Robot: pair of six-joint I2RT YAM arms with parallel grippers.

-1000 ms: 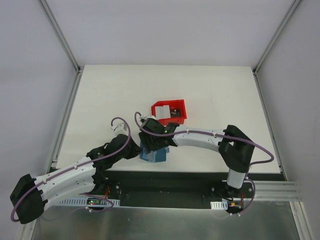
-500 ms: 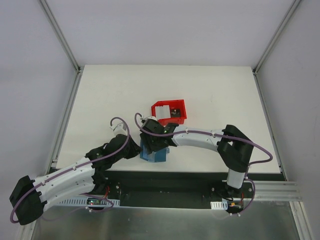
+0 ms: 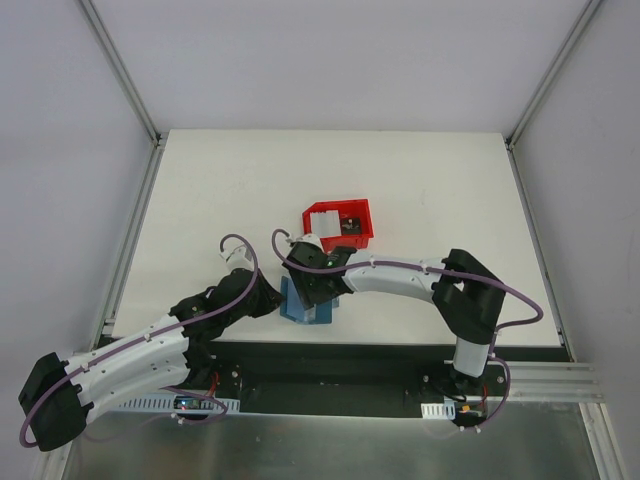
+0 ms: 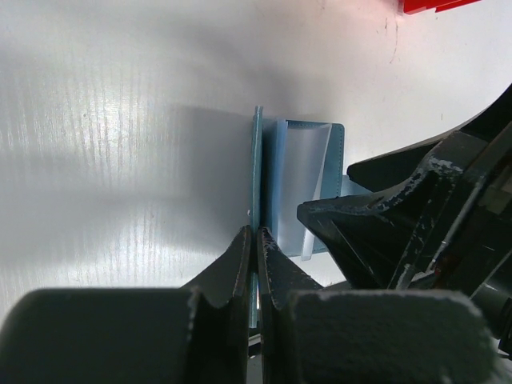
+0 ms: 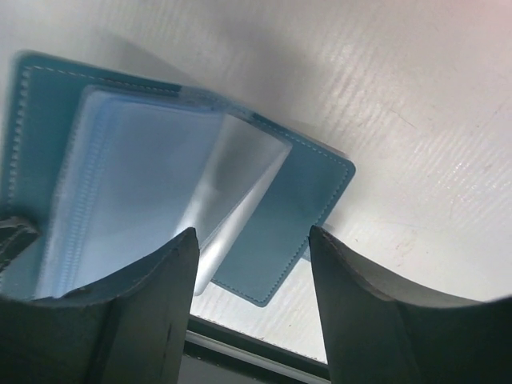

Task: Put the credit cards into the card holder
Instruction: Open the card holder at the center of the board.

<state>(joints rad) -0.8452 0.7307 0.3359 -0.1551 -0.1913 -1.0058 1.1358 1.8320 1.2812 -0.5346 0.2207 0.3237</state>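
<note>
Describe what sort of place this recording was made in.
Likely a lab robot cell, not a home: a white table walled by plain panels on aluminium rails, two arms bolted at its near edge, a red bin and card holder.

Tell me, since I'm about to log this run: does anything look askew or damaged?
No damage shows. The wallet lies open with one cover lifted upright, pinched by the shut left gripper, and its clear sleeves bulge up unevenly under the open right gripper.
</note>
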